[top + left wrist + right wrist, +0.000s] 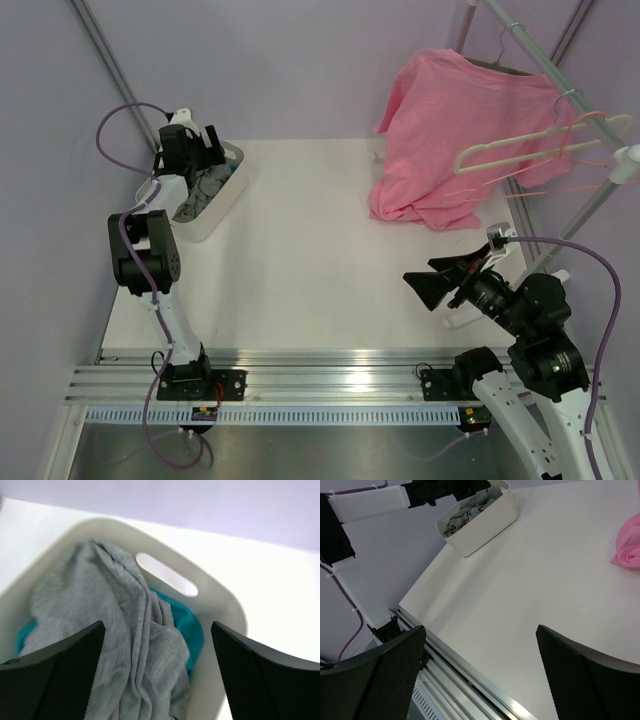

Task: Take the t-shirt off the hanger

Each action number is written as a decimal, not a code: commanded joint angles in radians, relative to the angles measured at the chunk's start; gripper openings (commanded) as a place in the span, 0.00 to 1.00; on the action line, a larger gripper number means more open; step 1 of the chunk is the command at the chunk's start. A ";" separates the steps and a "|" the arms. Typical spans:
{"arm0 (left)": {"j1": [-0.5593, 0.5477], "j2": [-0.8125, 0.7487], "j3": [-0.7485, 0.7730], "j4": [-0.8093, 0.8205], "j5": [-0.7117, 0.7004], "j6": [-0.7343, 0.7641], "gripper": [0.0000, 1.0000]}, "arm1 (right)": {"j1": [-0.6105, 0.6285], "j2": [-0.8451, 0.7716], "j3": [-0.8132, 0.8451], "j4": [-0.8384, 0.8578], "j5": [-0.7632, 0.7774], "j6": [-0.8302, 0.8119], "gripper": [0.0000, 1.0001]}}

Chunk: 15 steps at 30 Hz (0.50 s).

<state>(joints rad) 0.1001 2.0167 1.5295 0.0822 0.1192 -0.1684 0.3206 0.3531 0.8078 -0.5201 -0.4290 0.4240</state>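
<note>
The grey t-shirt [203,190] lies crumpled in a white basket [228,203] at the table's far left, off any hanger. In the left wrist view the t-shirt [110,645] fills the basket [222,607] over a teal cloth [189,625]. My left gripper [212,150] hovers just above it, open and empty [157,625]. A thick cream hanger [510,148] hangs bare on the rack at the right. My right gripper [432,280] is open and empty above the table's near right part [481,628]. The right wrist view shows the t-shirt [467,510] in the basket [490,522].
A pink t-shirt [450,130] hangs from the metal rack [540,55] at the back right, its hem resting on the table. Thin pink wire hangers [570,165] hang beside the cream one. The aluminium rail [330,375] runs along the near edge.
</note>
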 commanded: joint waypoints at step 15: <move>-0.241 -0.649 -0.179 -0.260 -0.176 -0.163 0.99 | 0.000 0.194 0.068 -0.055 0.310 0.010 0.99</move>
<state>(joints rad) -0.0246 1.5085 1.4200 -0.0956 0.0128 -0.3084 0.3206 0.4950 0.8291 -0.5430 -0.2947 0.4278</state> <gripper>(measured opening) 0.987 0.993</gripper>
